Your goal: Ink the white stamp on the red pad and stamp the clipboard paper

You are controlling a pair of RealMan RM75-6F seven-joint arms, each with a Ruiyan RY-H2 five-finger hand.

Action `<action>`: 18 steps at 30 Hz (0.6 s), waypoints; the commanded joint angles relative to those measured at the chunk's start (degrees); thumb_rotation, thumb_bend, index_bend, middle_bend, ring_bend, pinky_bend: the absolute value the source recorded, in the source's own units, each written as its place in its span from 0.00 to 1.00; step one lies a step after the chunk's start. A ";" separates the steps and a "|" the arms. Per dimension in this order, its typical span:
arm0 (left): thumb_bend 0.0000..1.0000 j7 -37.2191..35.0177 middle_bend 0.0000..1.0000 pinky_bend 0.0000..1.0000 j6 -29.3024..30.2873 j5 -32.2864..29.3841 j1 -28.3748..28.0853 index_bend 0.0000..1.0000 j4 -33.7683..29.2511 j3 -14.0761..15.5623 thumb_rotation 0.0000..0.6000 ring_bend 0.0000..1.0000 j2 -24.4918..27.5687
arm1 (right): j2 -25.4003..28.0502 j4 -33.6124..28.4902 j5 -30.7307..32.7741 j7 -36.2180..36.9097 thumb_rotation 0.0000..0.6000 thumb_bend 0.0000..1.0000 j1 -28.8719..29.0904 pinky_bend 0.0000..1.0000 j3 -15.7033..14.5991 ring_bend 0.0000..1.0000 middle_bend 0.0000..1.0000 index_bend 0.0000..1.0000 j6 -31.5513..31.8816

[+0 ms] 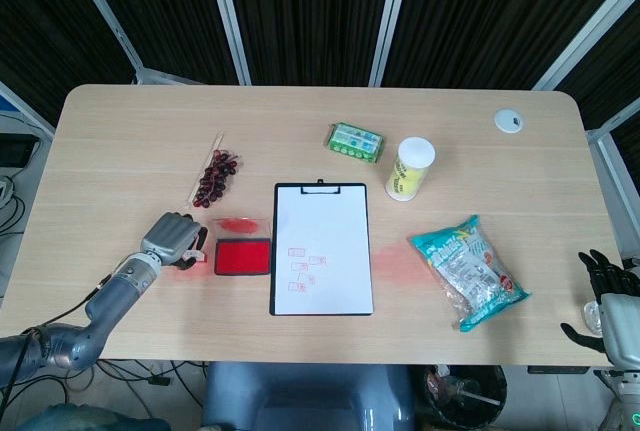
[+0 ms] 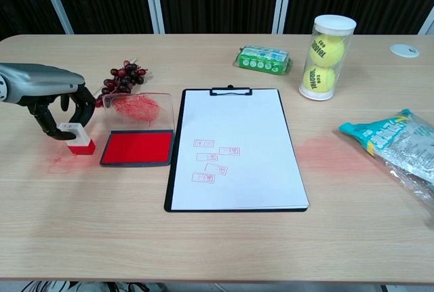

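The white stamp (image 2: 76, 137) with its red base stands just left of the open red ink pad (image 2: 136, 148), low over a red smear on the table. My left hand (image 2: 57, 99) curls over its top and grips it between thumb and fingers. From the head view the left hand (image 1: 172, 238) hides most of the stamp, next to the pad (image 1: 241, 257). The clipboard paper (image 2: 234, 146) lies right of the pad and carries several red stamp marks (image 2: 210, 160). My right hand (image 1: 606, 294) hangs off the table's right front corner, fingers apart, holding nothing.
The pad's clear lid (image 2: 139, 108), smeared red, lies behind it, with grapes (image 2: 123, 78) further back. A green packet (image 2: 262, 59) and a tennis-ball tube (image 2: 326, 57) stand behind the clipboard. A snack bag (image 2: 393, 143) lies right, beside a red stain (image 2: 332, 154).
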 commanded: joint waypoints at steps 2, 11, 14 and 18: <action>0.43 0.76 0.56 0.33 0.53 -2.11 -1.10 0.58 -3.83 -1.21 1.00 0.28 2.12 | 0.05 -0.01 0.20 0.19 1.00 0.09 0.01 0.16 0.11 0.16 0.10 0.13 -0.04; 0.43 4.54 0.56 0.33 0.63 -10.20 -5.88 0.58 -8.72 -3.48 1.00 0.28 2.14 | 0.04 0.06 -0.04 0.15 1.00 0.09 0.00 0.16 0.08 0.16 0.10 0.13 0.10; 0.43 5.82 0.56 0.33 0.18 -12.88 -7.81 0.58 -8.95 -3.55 1.00 0.28 1.13 | 0.08 0.09 0.09 0.24 1.00 0.09 -0.01 0.16 0.12 0.16 0.10 0.13 0.07; 0.43 6.96 0.56 0.34 -0.10 -15.78 -9.78 0.58 -9.53 -3.13 1.00 0.28 -0.13 | 0.05 0.14 0.08 0.23 1.00 0.09 0.03 0.16 0.12 0.16 0.10 0.13 0.02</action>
